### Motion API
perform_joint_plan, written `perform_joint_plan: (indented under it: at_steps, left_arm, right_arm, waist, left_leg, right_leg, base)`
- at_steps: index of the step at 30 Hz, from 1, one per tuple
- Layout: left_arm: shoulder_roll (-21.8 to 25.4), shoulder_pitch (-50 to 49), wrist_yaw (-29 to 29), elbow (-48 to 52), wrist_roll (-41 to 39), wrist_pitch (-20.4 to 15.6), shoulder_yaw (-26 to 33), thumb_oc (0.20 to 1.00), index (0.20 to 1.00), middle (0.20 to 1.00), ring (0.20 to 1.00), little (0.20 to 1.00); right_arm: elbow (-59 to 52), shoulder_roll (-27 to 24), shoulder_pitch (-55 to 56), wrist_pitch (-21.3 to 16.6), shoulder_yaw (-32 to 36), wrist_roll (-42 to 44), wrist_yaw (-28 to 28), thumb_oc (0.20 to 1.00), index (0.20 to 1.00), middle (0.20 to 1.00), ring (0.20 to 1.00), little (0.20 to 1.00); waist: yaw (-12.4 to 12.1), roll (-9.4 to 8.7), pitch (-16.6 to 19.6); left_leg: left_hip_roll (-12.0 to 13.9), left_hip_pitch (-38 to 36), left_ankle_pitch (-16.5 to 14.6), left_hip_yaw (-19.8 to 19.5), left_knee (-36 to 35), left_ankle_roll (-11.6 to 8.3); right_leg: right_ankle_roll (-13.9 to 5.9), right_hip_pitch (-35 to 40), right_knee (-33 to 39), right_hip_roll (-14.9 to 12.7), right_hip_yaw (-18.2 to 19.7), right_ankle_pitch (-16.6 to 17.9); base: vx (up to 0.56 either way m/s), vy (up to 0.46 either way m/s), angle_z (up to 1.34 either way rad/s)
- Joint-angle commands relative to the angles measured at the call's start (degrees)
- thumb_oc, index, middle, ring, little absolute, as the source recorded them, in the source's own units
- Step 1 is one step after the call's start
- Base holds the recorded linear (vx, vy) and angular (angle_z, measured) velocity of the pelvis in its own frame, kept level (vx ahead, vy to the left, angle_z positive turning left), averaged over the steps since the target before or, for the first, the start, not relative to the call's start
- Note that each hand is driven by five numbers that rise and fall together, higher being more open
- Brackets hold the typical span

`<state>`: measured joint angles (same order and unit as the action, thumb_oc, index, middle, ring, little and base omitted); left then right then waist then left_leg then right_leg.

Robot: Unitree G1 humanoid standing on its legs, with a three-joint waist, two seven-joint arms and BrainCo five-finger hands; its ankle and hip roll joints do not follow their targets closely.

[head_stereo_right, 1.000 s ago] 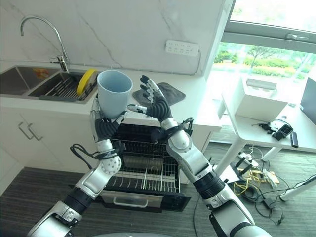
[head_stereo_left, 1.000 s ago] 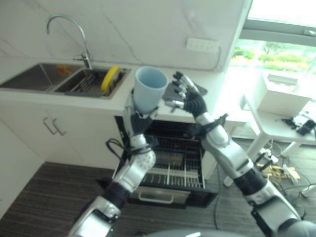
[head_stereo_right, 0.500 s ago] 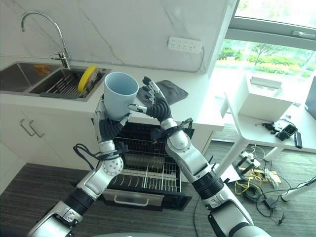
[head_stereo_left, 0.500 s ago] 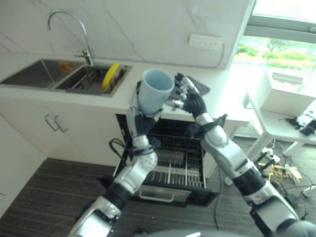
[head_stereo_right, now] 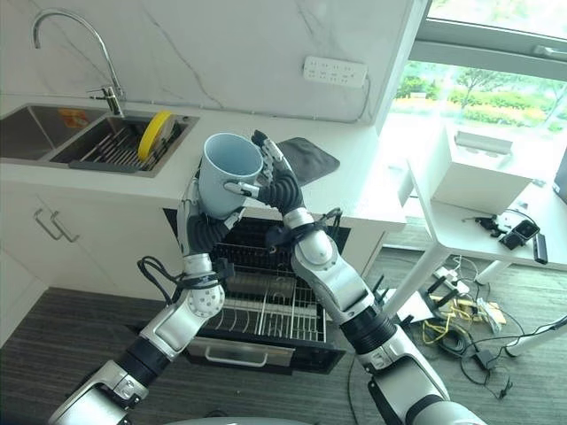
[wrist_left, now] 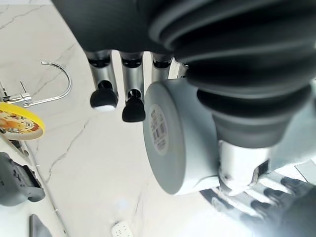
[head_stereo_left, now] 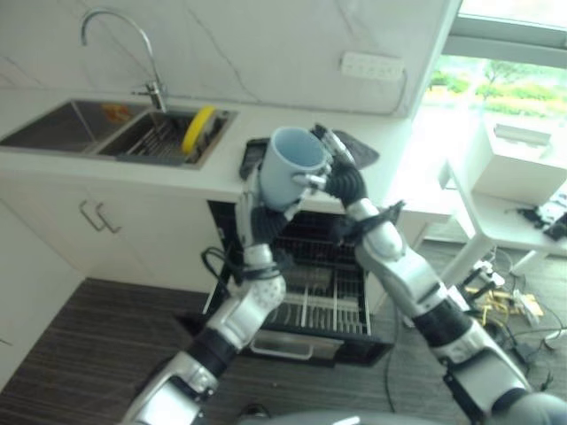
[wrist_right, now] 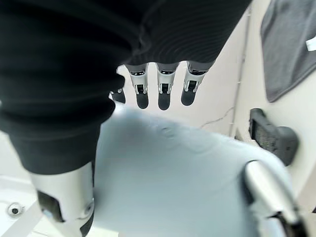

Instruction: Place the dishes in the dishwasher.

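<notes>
A light blue cup (head_stereo_left: 292, 166) is held up over the counter edge, mouth tilted up and to the right. My left hand (head_stereo_right: 205, 232) grips it from below, fingers (wrist_left: 104, 96) along its wall and its base (wrist_left: 170, 138) clear of the palm. My right hand (head_stereo_left: 344, 183) clasps the same cup (wrist_right: 173, 168) from the right, with the thumb (wrist_right: 269, 197) across the wall and the fingers (wrist_right: 163, 94) rising behind the rim. Below the counter the dishwasher (head_stereo_right: 266, 305) stands open, its wire rack pulled out.
A sink (head_stereo_left: 133, 142) with a tall faucet (head_stereo_left: 133, 44) lies to the left, a yellow plate (head_stereo_right: 155, 133) standing in its rack. A grey cloth (head_stereo_right: 306, 159) and a black object (wrist_right: 271, 136) lie on the counter. A white table (head_stereo_right: 478, 199) stands to the right.
My right hand, open beside the cup before, has come against it, its thumb now across the wall. The left hand has carried the cup right and tilted it.
</notes>
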<state>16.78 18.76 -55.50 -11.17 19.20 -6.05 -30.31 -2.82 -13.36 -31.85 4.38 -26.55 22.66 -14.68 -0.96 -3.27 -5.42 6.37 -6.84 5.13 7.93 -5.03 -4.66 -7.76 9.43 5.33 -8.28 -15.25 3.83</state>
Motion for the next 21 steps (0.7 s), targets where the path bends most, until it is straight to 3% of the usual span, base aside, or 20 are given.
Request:
perform_joint_plan:
  at_steps: [1, 21]
  left_arm:
    - [0.39, 9.03, -0.19, 1.34, 2.72, -1.20, -3.49, 0.200, 0.200, 0.200, 0.200, 0.200]
    - [0.41, 9.60, -0.97, 0.56, 3.76, -2.31, -4.63, 0.200, 0.200, 0.200, 0.200, 0.200]
  right_arm:
    - [-2.03, 2.30, -7.82, -2.77, 1.57, 1.04, -0.89, 1.000, 1.000, 1.000, 1.000, 1.000]
    - [-1.74, 3.45, -8.70, -1.16, -0.03, 3.40, 0.69, 1.000, 1.000, 1.000, 1.000, 1.000]
  waist:
    - [-1.62, -0.65, -0.28]
    - [-2.12, -0.86, -0.29]
  left_leg:
    - [-4.53, -2.88, -7.10, -1.22, 0.03, 3.29]
    - [-4.52, -2.93, -7.08, -1.32, 0.03, 3.27]
  right_leg:
    - [1.54, 1.38, -0.33, 3.14, 1.66, -2.14]
    - [1.47, 1.52, -0.33, 3.05, 1.27, -2.13]
  base:
    - [0.00, 0.000, 0.00]
    - [0.00, 0.000, 0.02]
